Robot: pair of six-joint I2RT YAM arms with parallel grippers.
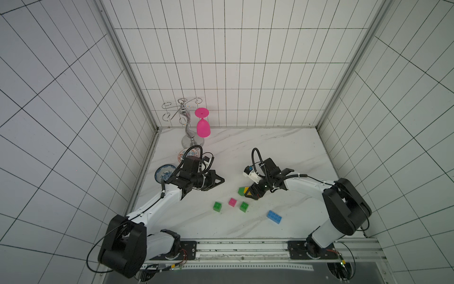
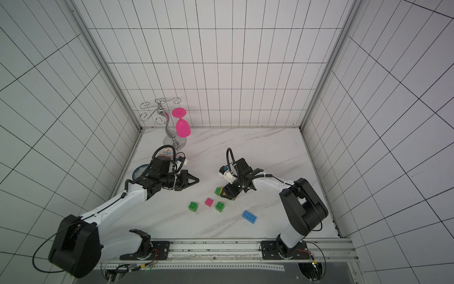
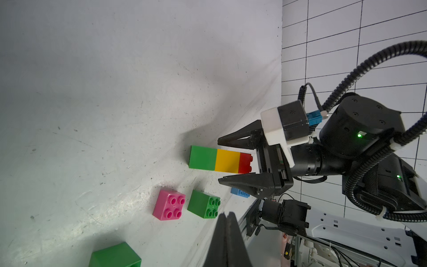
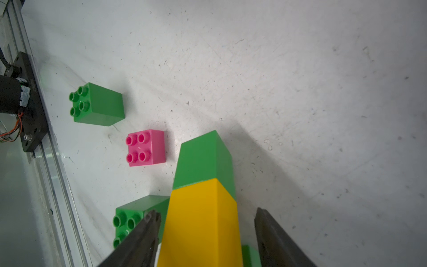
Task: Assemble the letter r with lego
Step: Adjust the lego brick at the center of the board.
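Observation:
A lego stack of a green cube (image 3: 202, 158), a yellow cube (image 3: 227, 161) and a red brick (image 3: 245, 163) lies on its side on the table. My right gripper (image 4: 205, 212) is open and straddles the yellow cube (image 4: 203, 219), with a gap showing at one finger. In both top views the right gripper (image 1: 248, 193) covers most of the stack. Loose nearby are a pink cube (image 1: 232, 201), two green cubes (image 1: 217, 206) (image 1: 244, 206) and a blue brick (image 1: 274, 216). My left gripper (image 1: 222, 181) hovers shut and empty to the left.
A metal glass rack (image 1: 189, 123) with a pink wine glass (image 1: 203, 126) hanging upside down stands at the back left. Two patterned plates (image 1: 165, 172) (image 1: 186, 153) lie beside the left arm. A metal rail (image 1: 245, 246) runs along the front edge.

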